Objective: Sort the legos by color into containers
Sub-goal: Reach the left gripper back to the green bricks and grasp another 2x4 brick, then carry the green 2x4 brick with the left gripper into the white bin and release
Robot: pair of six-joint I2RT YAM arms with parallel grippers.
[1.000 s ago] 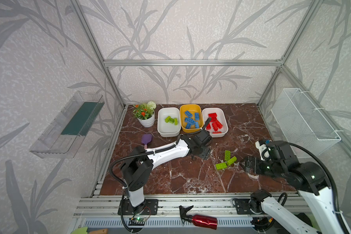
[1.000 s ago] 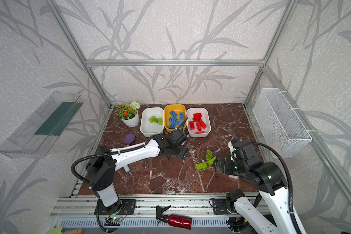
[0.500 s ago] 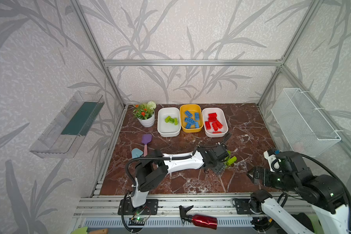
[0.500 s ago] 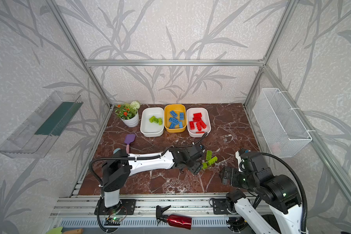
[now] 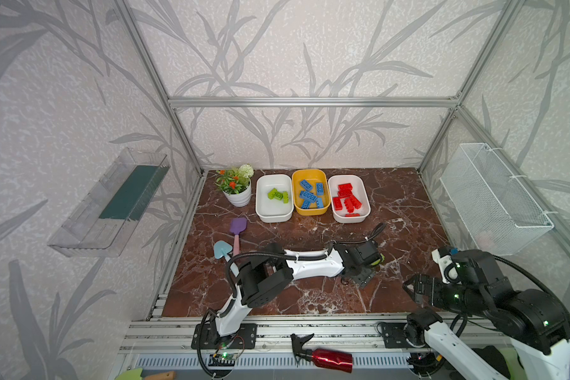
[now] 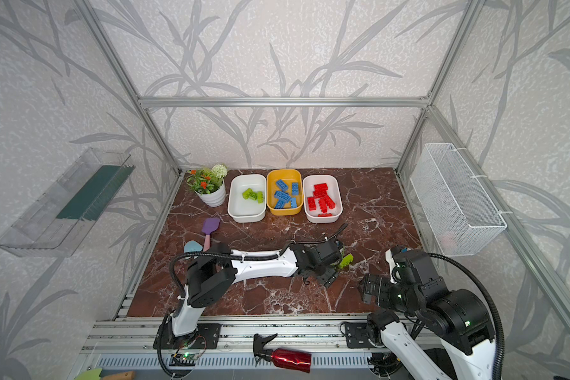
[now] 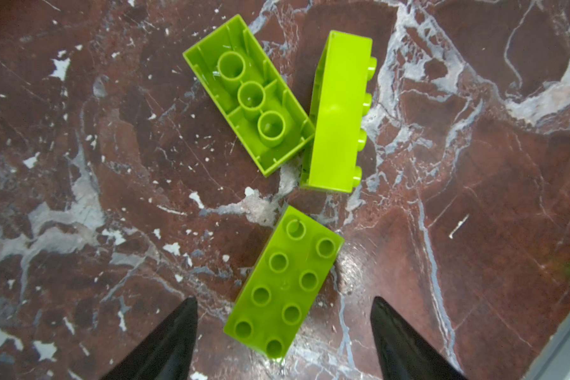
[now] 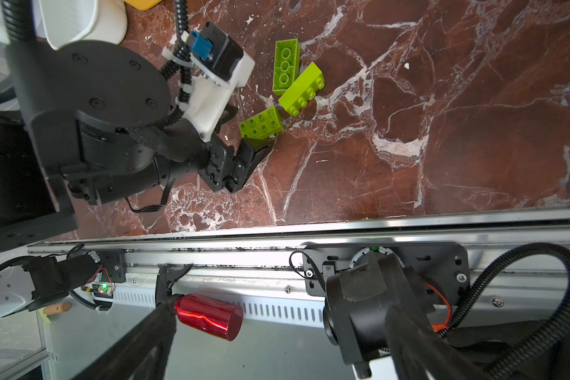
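Three lime green legos lie loose on the marble floor: one studs-up (image 7: 283, 283), one upside down (image 7: 249, 95), one on its side (image 7: 338, 112). My left gripper (image 7: 283, 306) hangs open right over the studs-up lego's near end, its fingers apart on either side and not touching it; in both top views it (image 5: 364, 274) (image 6: 326, 276) hides most of the cluster. At the back stand the containers: a white tub (image 5: 273, 218) with green legos, a yellow tub (image 5: 310, 212) with blue ones, a white tub (image 5: 351, 219) with red ones. My right gripper (image 5: 408, 289) (image 8: 282, 309) is open and empty at the front right.
A flower pot (image 5: 237, 194) stands left of the tubs. A purple spatula (image 5: 237, 227) and a blue scoop (image 5: 222, 250) lie at the left. A wire basket (image 5: 494, 197) hangs on the right wall. A red spray bottle (image 5: 329, 358) lies beyond the front rail.
My left arm has swung from beside the tubs forward and to the right, down over the green legos. My right arm has drawn back toward the front edge. Both grippers stayed open.
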